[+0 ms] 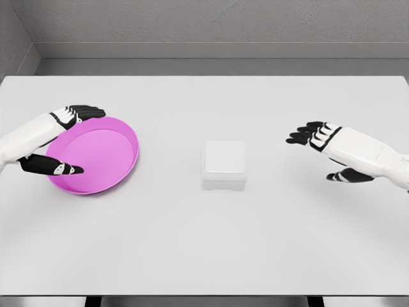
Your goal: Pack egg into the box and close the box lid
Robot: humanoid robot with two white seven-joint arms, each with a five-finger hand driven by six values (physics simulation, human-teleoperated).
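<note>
Far left: the left robot hand (59, 142) sits at the left edge of a shallow round magenta plastic dish (96, 159). Fingers reach over the dish's back rim, thumb lies across the near-left rim, palm between them. Spread wide, pinching nothing visible. The placing reads as a brace or the start of a grip on the dish rim, perhaps to steady or tip it; which of these cannot be told.

Dish interior shows bare pink. No egg visible in it, nor anywhere on the white surface (204, 249). The egg's whereabouts cannot be told from this view; it may be under the left palm or already inside the box.

Centre: a small square white box with rounded corners (223, 165), well apart from the dish. Its top looks flat and level with the walls, so the lid appears down, though white on white makes the seam hard to read. It stands midway between the two arms, within reach of either.

Right: the right robot hand (323, 148) hovers well apart from the box, fingers extended toward it, thumb dropped below, holding nothing. Posture suggests it stands ready to approach the box or lid.
</note>
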